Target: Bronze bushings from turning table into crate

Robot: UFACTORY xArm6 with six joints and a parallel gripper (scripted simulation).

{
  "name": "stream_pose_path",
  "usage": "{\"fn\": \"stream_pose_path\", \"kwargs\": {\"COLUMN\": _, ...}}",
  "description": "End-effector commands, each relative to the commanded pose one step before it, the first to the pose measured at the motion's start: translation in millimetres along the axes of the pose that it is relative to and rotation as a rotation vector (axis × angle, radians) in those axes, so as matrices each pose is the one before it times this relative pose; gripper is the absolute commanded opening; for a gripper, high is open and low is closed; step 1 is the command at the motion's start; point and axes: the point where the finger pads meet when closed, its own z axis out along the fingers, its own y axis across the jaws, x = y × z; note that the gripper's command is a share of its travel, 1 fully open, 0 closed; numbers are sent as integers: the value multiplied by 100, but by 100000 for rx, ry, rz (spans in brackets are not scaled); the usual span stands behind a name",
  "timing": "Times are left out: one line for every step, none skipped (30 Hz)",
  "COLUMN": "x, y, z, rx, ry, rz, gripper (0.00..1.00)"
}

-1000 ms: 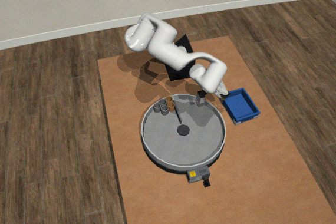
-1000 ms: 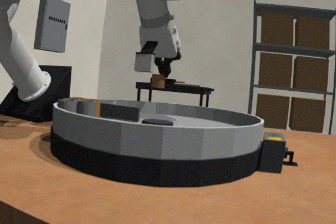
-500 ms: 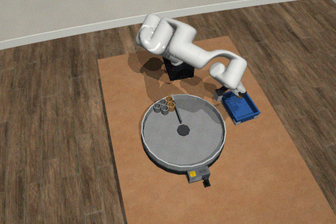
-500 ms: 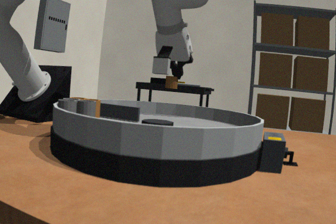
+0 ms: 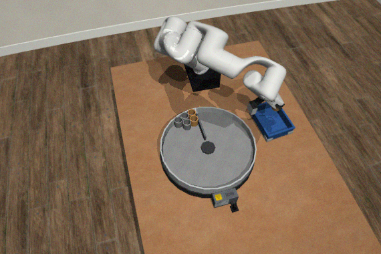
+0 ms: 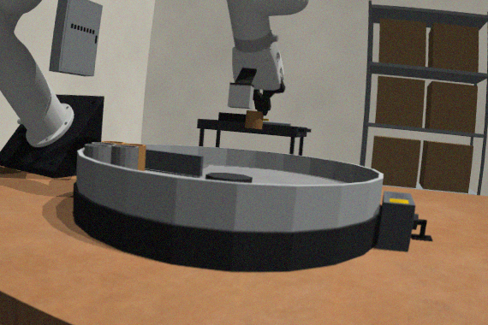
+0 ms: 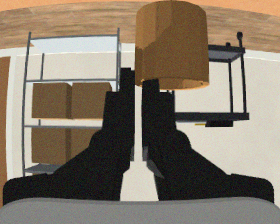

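My gripper [image 6: 262, 112] [image 7: 138, 88] is shut on the wall of a bronze bushing [image 5: 277, 109] [image 6: 254, 120] [image 7: 172, 45]. It holds the bushing in the air, at the back edge of the blue crate [image 5: 281, 134] as the top view shows it. No bushing shows inside the crate, though the arm and shadow cover part of it. Two bronze bushings [image 5: 194, 121] [image 6: 141, 157] stand on the turning table [image 5: 187, 162] [image 6: 235, 207] against its dark divider. Three steel bushings [image 5: 186, 124] [image 6: 125, 156] stand close beside them, left of the bronze ones in the top view.
The turning table has a raised rim, a dark divider bar [image 5: 202, 130] [image 6: 177, 163] and a dark centre hub [image 5: 208, 148] [image 6: 229, 177]. A grey drive box [image 5: 225, 198] [image 6: 395, 221] sits at its outer side. The crate stands right of the turning table in the top view.
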Motion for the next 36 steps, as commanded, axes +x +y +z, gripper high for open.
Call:
{"fn": "stream_pose_path", "kwargs": {"x": -166, "y": -90, "z": -106, "rx": 261, "ry": -182, "rz": -111, "gripper": 0}}
{"fn": "stream_pose_path", "kwargs": {"x": 0, "y": 0, "z": 0, "rx": 0, "ry": 0, "rz": 0, "gripper": 0}}
{"fn": "stream_pose_path", "kwargs": {"x": 0, "y": 0, "z": 0, "rx": 0, "ry": 0, "rz": 0, "gripper": 0}}
{"fn": "stream_pose_path", "kwargs": {"x": 0, "y": 0, "z": 0, "rx": 0, "ry": 0, "rz": 0, "gripper": 0}}
{"fn": "stream_pose_path", "kwargs": {"x": 0, "y": 0, "z": 0, "rx": 0, "ry": 0, "rz": 0, "gripper": 0}}
{"fn": "stream_pose_path", "kwargs": {"x": 0, "y": 0, "z": 0, "rx": 0, "ry": 0, "rz": 0, "gripper": 0}}
{"fn": "stream_pose_path", "kwargs": {"x": 0, "y": 0, "z": 0, "rx": 0, "ry": 0, "rz": 0, "gripper": 0}}
{"fn": "stream_pose_path", "kwargs": {"x": 0, "y": 0, "z": 0, "rx": 0, "ry": 0, "rz": 0, "gripper": 0}}
{"fn": "stream_pose_path", "kwargs": {"x": 0, "y": 0, "z": 0, "rx": 0, "ry": 0, "rz": 0, "gripper": 0}}
{"fn": "stream_pose_path", "kwargs": {"x": 4, "y": 0, "z": 5, "rx": 0, "ry": 0, "rz": 0, "gripper": 0}}
{"fn": "stream_pose_path", "kwargs": {"x": 25, "y": 0, "z": 30, "rx": 0, "ry": 0, "rz": 0, "gripper": 0}}
{"fn": "stream_pose_path", "kwargs": {"x": 61, "y": -1, "z": 75, "rx": 0, "ry": 0, "rz": 0, "gripper": 0}}
{"fn": "stream_pose_path", "kwargs": {"x": 107, "y": -1, "z": 130, "rx": 0, "ry": 0, "rz": 0, "gripper": 0}}
{"fn": "stream_pose_path", "kwargs": {"x": 158, "y": -1, "z": 191, "rx": 0, "ry": 0, "rz": 0, "gripper": 0}}
{"fn": "stream_pose_path", "kwargs": {"x": 210, "y": -1, "z": 255, "rx": 0, "ry": 0, "rz": 0, "gripper": 0}}
{"fn": "stream_pose_path", "kwargs": {"x": 260, "y": -2, "z": 315, "rx": 0, "ry": 0, "rz": 0, "gripper": 0}}
{"fn": "stream_pose_path", "kwargs": {"x": 303, "y": -2, "z": 367, "rx": 0, "ry": 0, "rz": 0, "gripper": 0}}
{"fn": "stream_pose_path", "kwargs": {"x": 339, "y": -2, "z": 410, "rx": 0, "ry": 0, "rz": 0, "gripper": 0}}
{"fn": "stream_pose_path", "kwargs": {"x": 364, "y": -2, "z": 441, "rx": 0, "ry": 0, "rz": 0, "gripper": 0}}
{"fn": "stream_pose_path", "kwargs": {"x": 377, "y": -3, "z": 458, "rx": 0, "ry": 0, "rz": 0, "gripper": 0}}
{"fn": "stream_pose_path", "kwargs": {"x": 0, "y": 0, "z": 0, "rx": 0, "ry": 0, "rz": 0, "gripper": 0}}
{"fn": "stream_pose_path", "kwargs": {"x": 0, "y": 0, "z": 0, "rx": 0, "ry": 0, "rz": 0, "gripper": 0}}
{"fn": "stream_pose_path", "kwargs": {"x": 377, "y": -3, "z": 457, "rx": 0, "ry": 0, "rz": 0, "gripper": 0}}
{"fn": "stream_pose_path", "kwargs": {"x": 363, "y": -3, "z": 440, "rx": 0, "ry": 0, "rz": 0, "gripper": 0}}
{"fn": "stream_pose_path", "kwargs": {"x": 335, "y": -2, "z": 406, "rx": 0, "ry": 0, "rz": 0, "gripper": 0}}
{"fn": "stream_pose_path", "kwargs": {"x": 295, "y": -2, "z": 358, "rx": 0, "ry": 0, "rz": 0, "gripper": 0}}
{"fn": "stream_pose_path", "kwargs": {"x": 245, "y": -2, "z": 297, "rx": 0, "ry": 0, "rz": 0, "gripper": 0}}
{"fn": "stream_pose_path", "kwargs": {"x": 188, "y": -1, "z": 228, "rx": 0, "ry": 0, "rz": 0, "gripper": 0}}
{"fn": "stream_pose_path", "kwargs": {"x": 129, "y": -1, "z": 157, "rx": 0, "ry": 0, "rz": 0, "gripper": 0}}
{"fn": "stream_pose_path", "kwargs": {"x": 74, "y": 0, "z": 90, "rx": 0, "ry": 0, "rz": 0, "gripper": 0}}
{"fn": "stream_pose_path", "kwargs": {"x": 30, "y": 0, "z": 37, "rx": 0, "ry": 0, "rz": 0, "gripper": 0}}
{"fn": "stream_pose_path", "kwargs": {"x": 5, "y": 0, "z": 6, "rx": 0, "ry": 0, "rz": 0, "gripper": 0}}
{"fn": "stream_pose_path", "kwargs": {"x": 0, "y": 0, "z": 0, "rx": 0, "ry": 0, "rz": 0, "gripper": 0}}
{"fn": "stream_pose_path", "kwargs": {"x": 0, "y": 0, "z": 0, "rx": 0, "ry": 0, "rz": 0, "gripper": 0}}
{"fn": "stream_pose_path", "kwargs": {"x": 0, "y": 0, "z": 0, "rx": 0, "ry": 0, "rz": 0, "gripper": 0}}
{"fn": "stream_pose_path", "kwargs": {"x": 0, "y": 0, "z": 0, "rx": 0, "ry": 0, "rz": 0, "gripper": 0}}
